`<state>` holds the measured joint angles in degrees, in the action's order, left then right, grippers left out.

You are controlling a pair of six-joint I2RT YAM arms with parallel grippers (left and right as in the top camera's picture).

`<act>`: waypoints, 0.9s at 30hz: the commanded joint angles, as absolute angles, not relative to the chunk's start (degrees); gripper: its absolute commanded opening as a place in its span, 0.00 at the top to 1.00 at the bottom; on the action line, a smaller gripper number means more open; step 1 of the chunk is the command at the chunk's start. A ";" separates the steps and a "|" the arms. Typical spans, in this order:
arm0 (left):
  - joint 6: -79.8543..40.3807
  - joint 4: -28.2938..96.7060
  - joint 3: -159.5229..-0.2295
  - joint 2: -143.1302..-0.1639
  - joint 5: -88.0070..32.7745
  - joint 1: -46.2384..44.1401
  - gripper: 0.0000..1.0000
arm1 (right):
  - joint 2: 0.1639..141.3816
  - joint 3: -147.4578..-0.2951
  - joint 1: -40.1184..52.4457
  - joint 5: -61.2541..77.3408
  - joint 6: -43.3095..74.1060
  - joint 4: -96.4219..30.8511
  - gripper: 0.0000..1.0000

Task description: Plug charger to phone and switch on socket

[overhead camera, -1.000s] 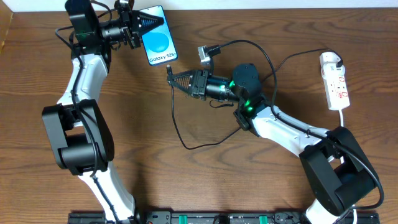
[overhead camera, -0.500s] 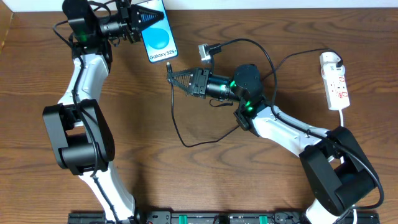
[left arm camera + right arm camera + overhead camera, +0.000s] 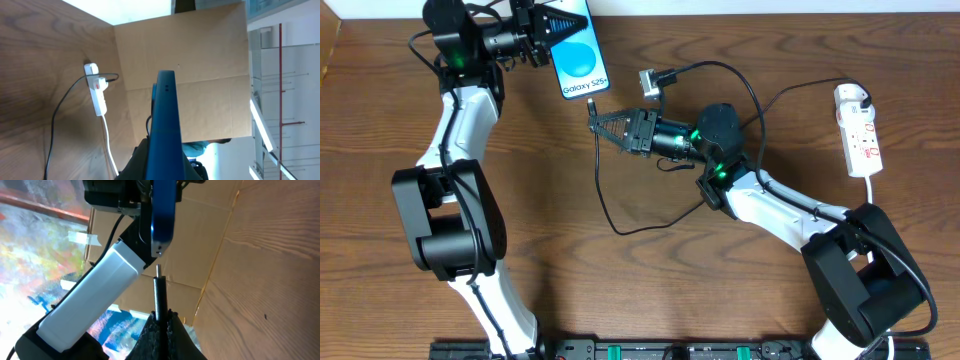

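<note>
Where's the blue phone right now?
In the overhead view, the phone is near the top, left of centre, held by the left gripper, with the tip of the charger just below its lower end.

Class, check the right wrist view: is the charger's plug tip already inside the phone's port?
No, the tip of the charger sits just short of the phone, with a gap showing between them.

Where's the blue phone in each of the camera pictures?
Overhead: the phone is at the top, left of middle, in the left pincer.
Left wrist: the phone stands edge-on, a blue strip up from the bottom middle.
Right wrist: the phone shows its blue edge at top middle, just above the charger tip.
Shared landmark: the wooden table.
</note>
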<state>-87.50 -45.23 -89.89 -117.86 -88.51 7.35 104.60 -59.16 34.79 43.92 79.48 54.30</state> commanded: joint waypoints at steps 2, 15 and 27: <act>-88.44 -45.87 -90.24 -116.29 -89.34 6.76 0.92 | 104.57 -59.35 34.48 43.42 80.12 54.68 0.99; -88.40 -46.09 -90.24 -116.29 -90.02 6.66 0.93 | 104.57 -59.35 34.37 43.40 80.12 54.72 0.99; -88.44 -47.51 -90.24 -116.29 -90.02 6.66 0.92 | 104.57 -59.35 33.78 43.40 80.12 55.07 0.99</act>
